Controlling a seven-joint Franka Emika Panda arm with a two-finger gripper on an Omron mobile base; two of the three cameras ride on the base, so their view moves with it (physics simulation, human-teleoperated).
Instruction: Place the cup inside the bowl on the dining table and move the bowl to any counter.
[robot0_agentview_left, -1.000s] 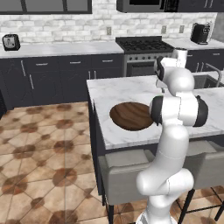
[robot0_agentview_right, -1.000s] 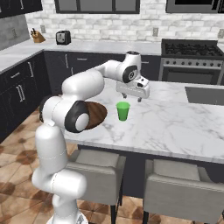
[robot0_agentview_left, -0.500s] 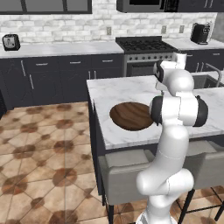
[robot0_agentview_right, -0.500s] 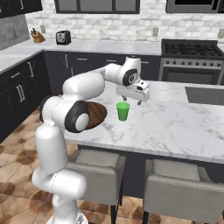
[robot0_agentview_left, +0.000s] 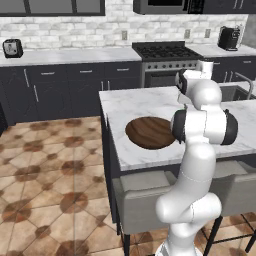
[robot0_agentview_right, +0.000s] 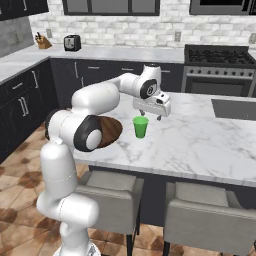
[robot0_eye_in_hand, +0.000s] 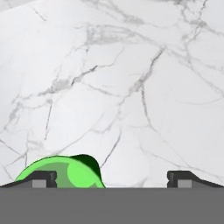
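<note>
White grey-veined marble tops the squarish dining table (robot0_agentview_right: 200, 145), the surface on which the task's things stand, in a kitchen with dark cabinets and a pale brick back wall. Over that surface the claw (robot0_agentview_right: 151, 116) hangs with its jaws spread wide and nothing between them. In the hand view the claw (robot0_eye_in_hand: 111, 177) shows one dark fingertip (robot0_eye_in_hand: 42, 178) at the lower left and the other at the lower right, well apart, part of the cup's rim and bare marble showing between them.

Just below and a little to one side of the claw stands the cup (robot0_agentview_right: 140, 127), upright on the marble. From the hand camera its rim (robot0_eye_in_hand: 61, 173) shows at the bottom left, partly behind the left fingertip rather than centred in the gap. Whether a finger touches it cannot be told.

Beside the cup, near the table's end, lies the bowl (robot0_agentview_left: 150, 132), wide and dark brown, flat on the surface; in the right base view the arm's elbow hides most of the bowl (robot0_agentview_right: 112, 131). Cup and bowl are near each other but apart.

Along the back wall runs the counter (robot0_agentview_left: 75, 56), with a toaster (robot0_agentview_left: 12, 48) on it, a stove (robot0_agentview_left: 165, 51) next to it, and a knife block (robot0_agentview_right: 43, 41) at its far end. Two grey stools (robot0_agentview_right: 207, 220) stand at the table's near side, on a brown tiled floor (robot0_agentview_left: 45, 180).
</note>
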